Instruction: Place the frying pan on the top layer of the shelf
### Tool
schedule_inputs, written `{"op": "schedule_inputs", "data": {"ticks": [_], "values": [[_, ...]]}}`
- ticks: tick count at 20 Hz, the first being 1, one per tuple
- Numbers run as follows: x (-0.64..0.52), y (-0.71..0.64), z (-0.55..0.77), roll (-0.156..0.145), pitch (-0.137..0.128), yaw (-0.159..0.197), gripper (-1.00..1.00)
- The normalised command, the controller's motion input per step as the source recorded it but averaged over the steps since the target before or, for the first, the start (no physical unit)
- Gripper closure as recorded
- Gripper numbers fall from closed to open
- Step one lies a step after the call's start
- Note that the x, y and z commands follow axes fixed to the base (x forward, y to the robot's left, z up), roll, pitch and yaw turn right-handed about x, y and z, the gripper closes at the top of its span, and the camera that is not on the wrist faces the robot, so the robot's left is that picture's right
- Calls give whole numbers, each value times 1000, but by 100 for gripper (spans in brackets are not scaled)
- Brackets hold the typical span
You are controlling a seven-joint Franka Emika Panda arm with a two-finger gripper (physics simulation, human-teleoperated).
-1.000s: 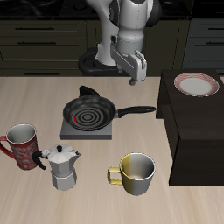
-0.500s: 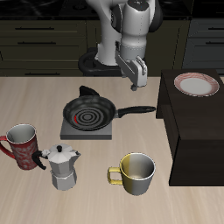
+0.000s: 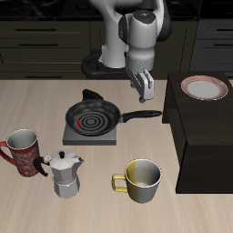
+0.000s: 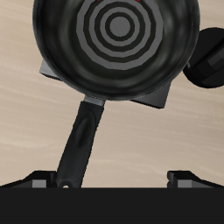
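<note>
black frying pan (image 3: pixel 92 118) sits unlifted on the burner; empty claw (image 3: pixel 146 87) hovers open above its handle; shelf (image 3: pixel 205 136) placement remains.

Frying pan (image 3: pixel 92 117): black, with red and grey concentric rings showing in its bowl; handle black. Shelf (image 3: pixel 205 136): near-black brown. Plate (image 3: pixel 204 87) at upper right: white, reddish rim. Mug (image 3: pixel 23 151) at lower left: dark red, white pattern. Front mug (image 3: pixel 142 180): grey-white, with yellow left side and handle. Moka pot (image 3: pixel 64 172): silver-grey. Tabletop (image 3: pixel 100 200): pale wood.
</note>
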Motion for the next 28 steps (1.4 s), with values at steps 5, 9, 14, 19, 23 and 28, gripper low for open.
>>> {"op": "schedule_inputs", "data": {"ticks": [5, 9, 14, 19, 23, 28], "values": [[47, 208, -132, 54, 6, -13, -100], [39, 191, -95, 39, -12, 3, -100], [114, 176, -3, 81, -32, 7, -100], [148, -77, -20, -5, -16, -4, -100], [93, -11, -105, 11, -19, 6, -100], [49, -88, -132, 11, -37, -3, -100]]}}
